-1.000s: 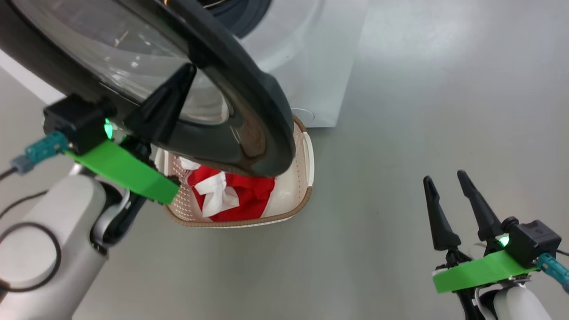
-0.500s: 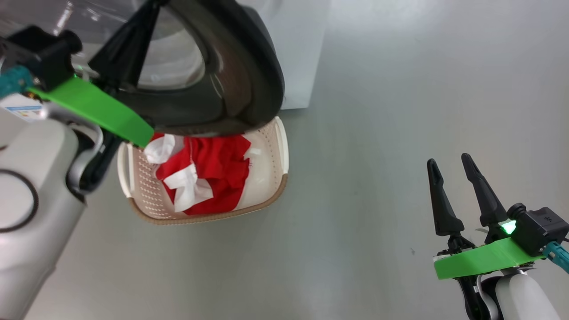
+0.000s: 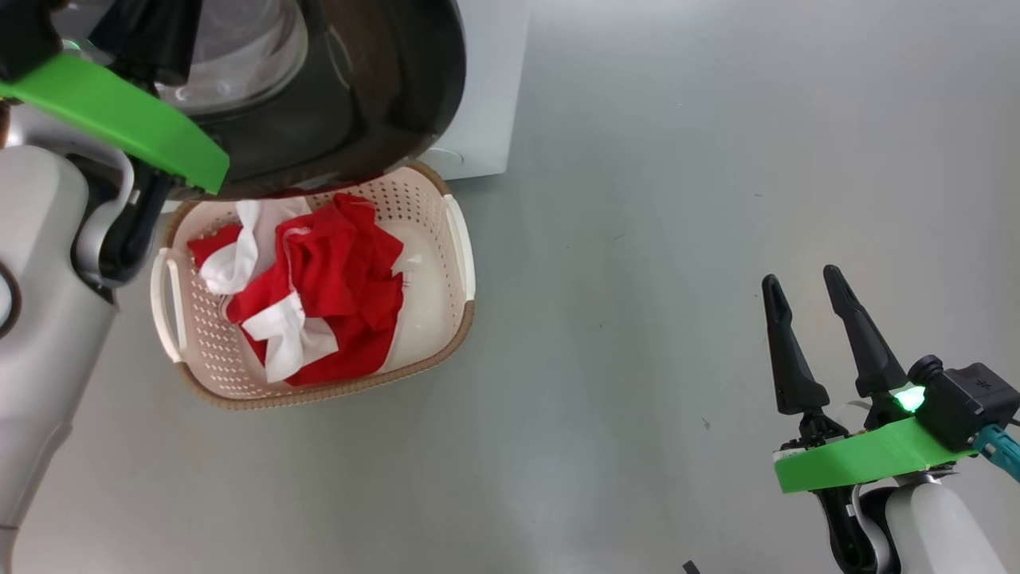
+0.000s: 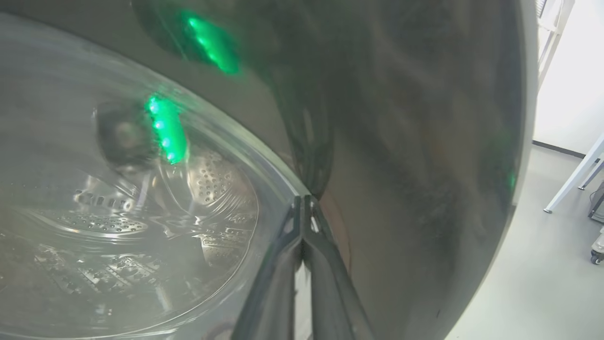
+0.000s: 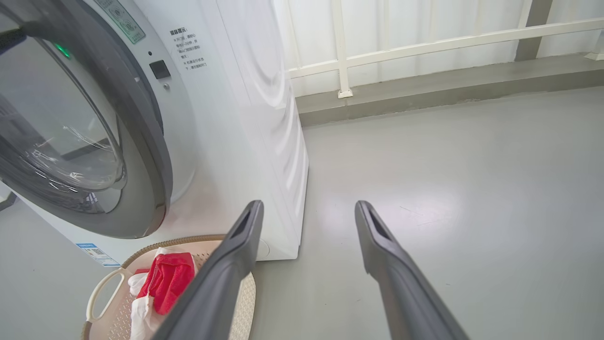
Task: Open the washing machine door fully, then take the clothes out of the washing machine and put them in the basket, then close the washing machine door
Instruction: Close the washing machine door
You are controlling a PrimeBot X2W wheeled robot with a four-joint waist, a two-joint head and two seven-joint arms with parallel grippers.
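While left gripper [image 4: 304, 202], closed tight, touches washing machine door [image 4: 406, 141], right gripper [image 5: 309, 207] hangs spread wide, empty.

Your left gripper [image 4: 303, 210] is pinched tight with no gap. Your right gripper [image 3: 801, 281] is spread wide, pointing up, holding nothing.

The grey, glossy floor [image 3: 677, 239] carries the basket [image 3: 203, 351], which stands just in front of the washer [image 3: 486, 96], its far rim near the washer's foot. A few small dark specks [image 3: 705, 422] mark the floor. In the left wrist view a slanted white leg [image 4: 571, 177] and a caster [image 4: 597, 257] rest on it; in the right wrist view it ends at a low grey step [image 5: 424, 89]
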